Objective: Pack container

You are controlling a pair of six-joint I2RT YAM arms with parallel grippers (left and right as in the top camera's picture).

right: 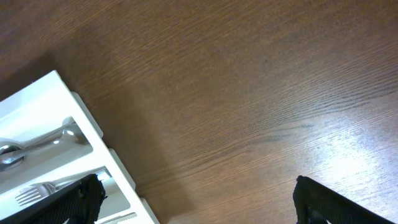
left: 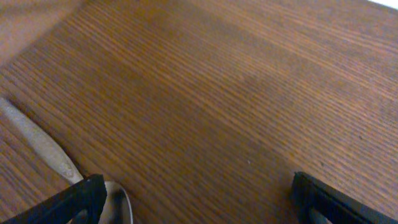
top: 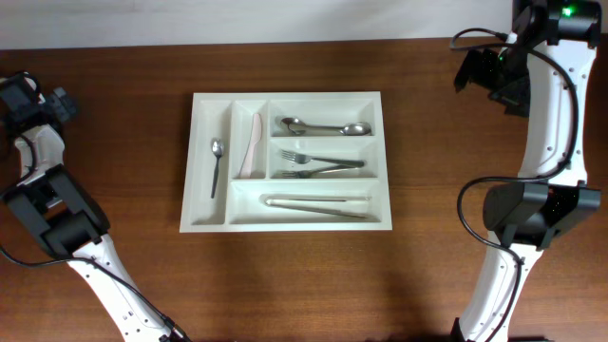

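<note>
At table point(top: 313, 285) centre, container point(top: 203, 204) lies flat w/ cutlery point(top: 323, 127) in all five compts, while L gripper point(left: 199, 208) near the table's left edge and R gripper point(right: 199, 205) off the container's far-right corner hover above wood, jaws spread wide, empty.

You have one container point(top: 285, 226), three spoons point(top: 328, 127) in it, two forks point(top: 323, 161), one knife point(top: 253, 147), one pair of tongs point(top: 318, 202).
</note>
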